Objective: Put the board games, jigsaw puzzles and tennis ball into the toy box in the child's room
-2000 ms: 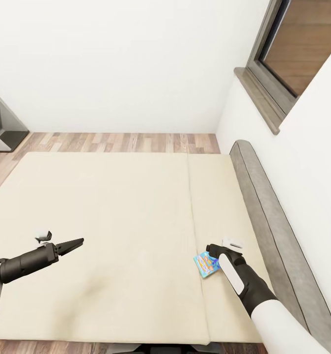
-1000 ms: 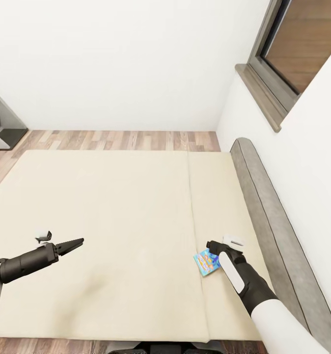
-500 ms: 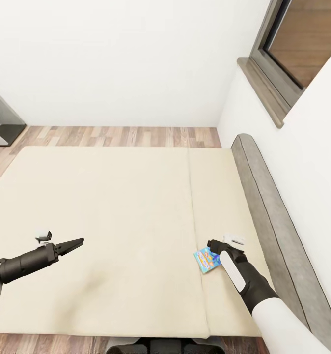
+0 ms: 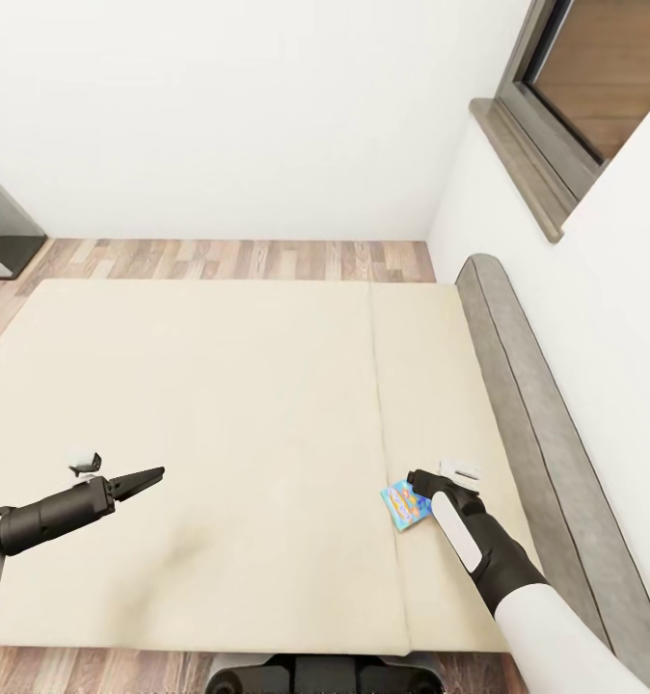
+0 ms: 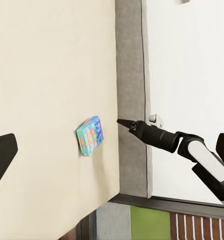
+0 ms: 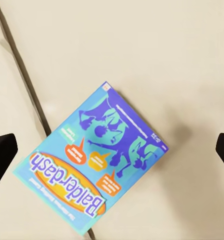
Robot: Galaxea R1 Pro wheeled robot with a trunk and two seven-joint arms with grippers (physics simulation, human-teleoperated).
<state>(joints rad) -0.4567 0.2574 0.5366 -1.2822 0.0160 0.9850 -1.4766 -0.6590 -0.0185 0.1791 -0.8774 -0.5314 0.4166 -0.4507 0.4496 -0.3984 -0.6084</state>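
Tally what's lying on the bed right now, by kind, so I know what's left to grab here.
Board games: 1, the blue Balderdash box across the mattress seam on the bed, just ahead of the right gripper.
Jigsaw puzzles: 0
Tennis balls: 0
Total: 1

A big cream bed [image 4: 219, 434] takes up most of the room. A long seam [image 4: 375, 386] runs down it near one side. A grey padded headboard [image 4: 537, 424] sits against the white wall [image 4: 267, 96]. A window [image 4: 595, 87] with a grey sill is above it. Past the bed is a wooden floor [image 4: 219, 258].
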